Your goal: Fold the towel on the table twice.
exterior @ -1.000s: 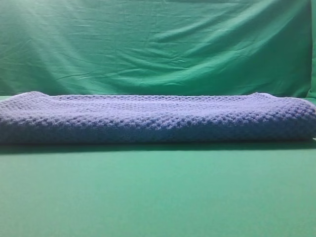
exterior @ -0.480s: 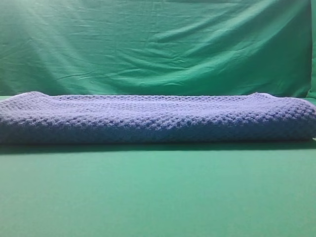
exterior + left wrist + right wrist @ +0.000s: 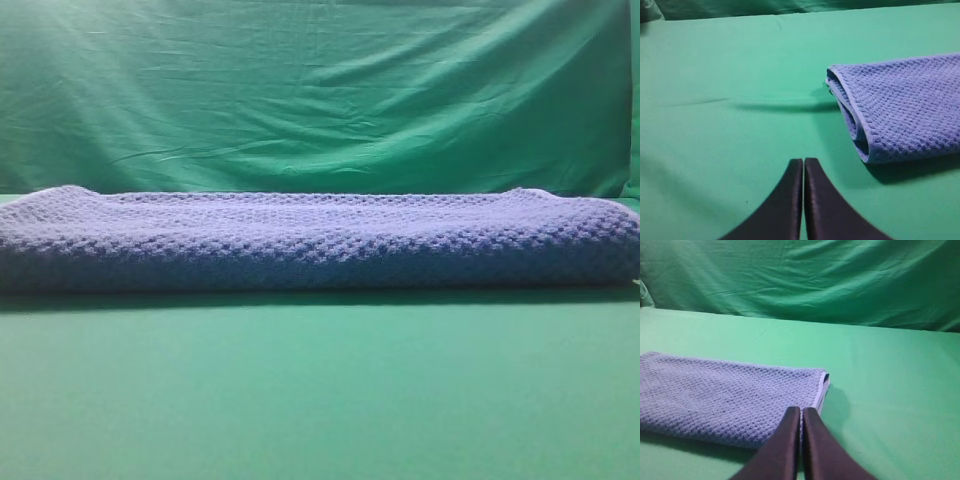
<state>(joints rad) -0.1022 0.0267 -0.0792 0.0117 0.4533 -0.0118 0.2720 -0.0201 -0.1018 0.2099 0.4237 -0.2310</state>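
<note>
The blue-grey waffle-weave towel (image 3: 320,240) lies folded in layers on the green table (image 3: 320,390), spanning the whole exterior view. The left wrist view shows its left end (image 3: 900,107) with stacked, rolled layers. The right wrist view shows its right end (image 3: 725,395) with a hemmed edge. My left gripper (image 3: 803,165) is shut and empty, hovering over bare table just left of and in front of the towel's end. My right gripper (image 3: 801,412) is shut and empty, near the towel's front right corner. Neither gripper shows in the exterior view.
A wrinkled green cloth backdrop (image 3: 320,90) hangs behind the table. Bare green table surface lies in front of the towel, to the left of it (image 3: 715,100) and to the right of it (image 3: 900,390).
</note>
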